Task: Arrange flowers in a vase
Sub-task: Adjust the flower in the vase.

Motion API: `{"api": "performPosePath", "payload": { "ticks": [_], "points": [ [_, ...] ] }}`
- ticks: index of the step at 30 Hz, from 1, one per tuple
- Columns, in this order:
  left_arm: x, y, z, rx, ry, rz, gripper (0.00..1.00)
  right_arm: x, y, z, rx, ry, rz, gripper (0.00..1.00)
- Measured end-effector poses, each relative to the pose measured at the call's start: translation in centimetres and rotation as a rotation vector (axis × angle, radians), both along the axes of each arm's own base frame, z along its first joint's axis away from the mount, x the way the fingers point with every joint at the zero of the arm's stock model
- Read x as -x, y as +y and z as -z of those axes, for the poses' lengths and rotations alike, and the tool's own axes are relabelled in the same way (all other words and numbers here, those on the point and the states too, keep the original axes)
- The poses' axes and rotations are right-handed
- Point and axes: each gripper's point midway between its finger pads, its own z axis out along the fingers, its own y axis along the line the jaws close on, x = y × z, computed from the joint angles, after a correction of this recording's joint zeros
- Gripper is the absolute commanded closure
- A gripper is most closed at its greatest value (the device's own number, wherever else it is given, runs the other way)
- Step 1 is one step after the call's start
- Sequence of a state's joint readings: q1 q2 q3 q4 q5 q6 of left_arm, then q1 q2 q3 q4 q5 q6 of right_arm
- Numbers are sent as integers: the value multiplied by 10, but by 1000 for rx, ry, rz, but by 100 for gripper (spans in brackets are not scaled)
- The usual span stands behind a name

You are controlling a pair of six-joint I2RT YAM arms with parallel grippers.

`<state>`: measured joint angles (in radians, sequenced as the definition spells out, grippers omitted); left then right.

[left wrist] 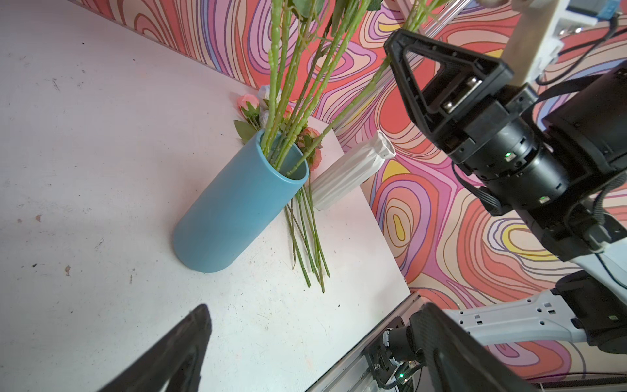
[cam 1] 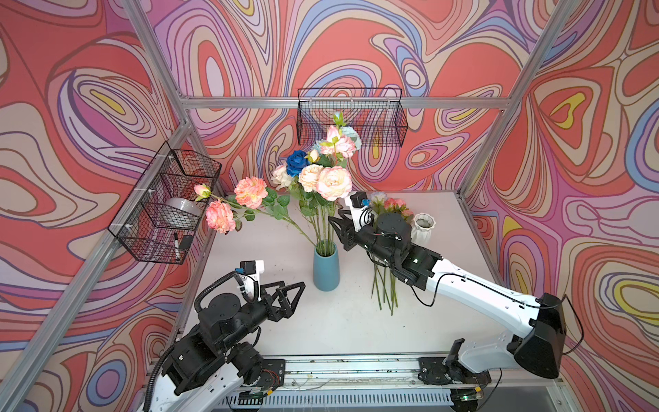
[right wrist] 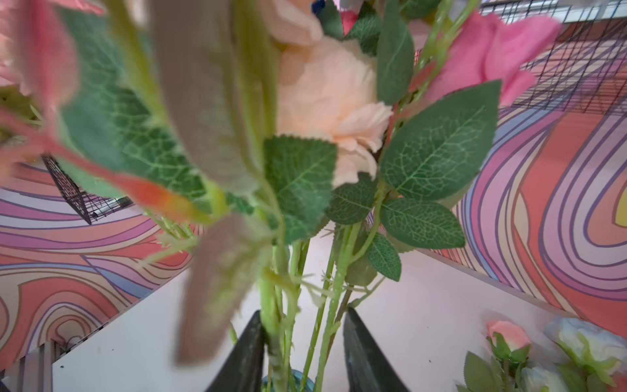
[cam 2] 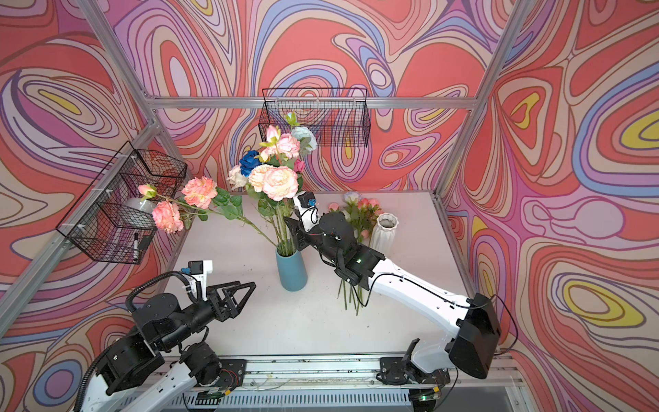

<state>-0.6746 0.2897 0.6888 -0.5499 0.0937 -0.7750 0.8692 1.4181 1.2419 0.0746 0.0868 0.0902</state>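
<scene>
The left gripper [cam 1: 295, 289] is seen with its jaws released and spread wide, nothing lying between them. The blue vase [cam 1: 326, 268] is stood upright on the table [cam 1: 338, 331] ahead of those jaws and apart from them. A bouquet [cam 1: 322, 180] of pink, peach, cream and deep blue blooms is lodged in that vase, and one spray of pink blooms [cam 1: 246, 194] is leaned out of it, away from the right gripper [cam 1: 333, 219]. The right gripper's jaws are set on either side of the bouquet's green stems [right wrist: 288, 305], just above the vase's mouth. In the right wrist view several stems are framed between the two fingers [right wrist: 247, 353], but whether they are clamped cannot be told. Behind those jaws, partly hidden under the right arm, loose flowers [cam 1: 395, 206] are laid flat on the table, and a white vase [cam 1: 423, 226] is stood just beside them.
</scene>
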Motion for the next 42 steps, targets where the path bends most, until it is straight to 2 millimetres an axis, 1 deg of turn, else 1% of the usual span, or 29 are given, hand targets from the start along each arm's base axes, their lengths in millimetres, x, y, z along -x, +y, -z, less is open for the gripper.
{"api": "performPosePath", "payload": {
  "ticks": [3,5,8,13,16,17,18,20,24,25,26,27,32,34,35,37,39,41,42],
  "points": [
    [0,0,0,1,-1,0,3,2,4,7,15,17,-21,93],
    [0,0,0,1,-2,0,2,3,5,11,22,22,-30,100],
    [0,0,0,2,-2,0,3,4,6,21,33,34,-38,100],
    [0,0,2,-1,1,0,2,3,6,24,12,21,-37,100],
    [-1,-1,6,-7,10,1,2,3,5,27,-2,15,-32,100],
    [-1,-1,8,-9,13,1,2,4,4,27,-7,14,-30,93],
    [-1,-1,10,-10,16,1,2,4,3,26,-13,15,-30,79],
    [-1,-2,11,-10,20,2,2,7,1,29,-7,24,-31,62],
    [-3,-3,10,-7,16,3,2,11,-2,48,36,71,-33,51],
    [-3,-4,10,-7,17,3,3,12,-4,51,41,78,-33,38],
    [-4,-4,10,-8,19,5,2,14,-6,53,45,86,-34,16],
    [-4,-5,11,-10,21,6,2,17,-9,53,43,93,-36,2],
    [-5,-6,12,-15,29,8,2,39,-29,55,16,112,-42,3],
    [-5,-6,12,-15,29,9,2,49,-36,62,7,128,-46,5],
    [-5,-6,12,-15,29,9,2,54,-38,69,8,144,-48,7],
    [-5,-7,13,-17,31,9,2,62,-39,89,18,180,-53,14],
    [-6,-7,14,-21,36,9,2,70,-41,119,44,234,-55,16],
    [-7,-8,16,-26,43,9,2,78,-44,161,91,309,-50,14],
    [-8,-8,16,-28,45,9,2,81,-45,177,114,338,-45,14]
  ]
}}
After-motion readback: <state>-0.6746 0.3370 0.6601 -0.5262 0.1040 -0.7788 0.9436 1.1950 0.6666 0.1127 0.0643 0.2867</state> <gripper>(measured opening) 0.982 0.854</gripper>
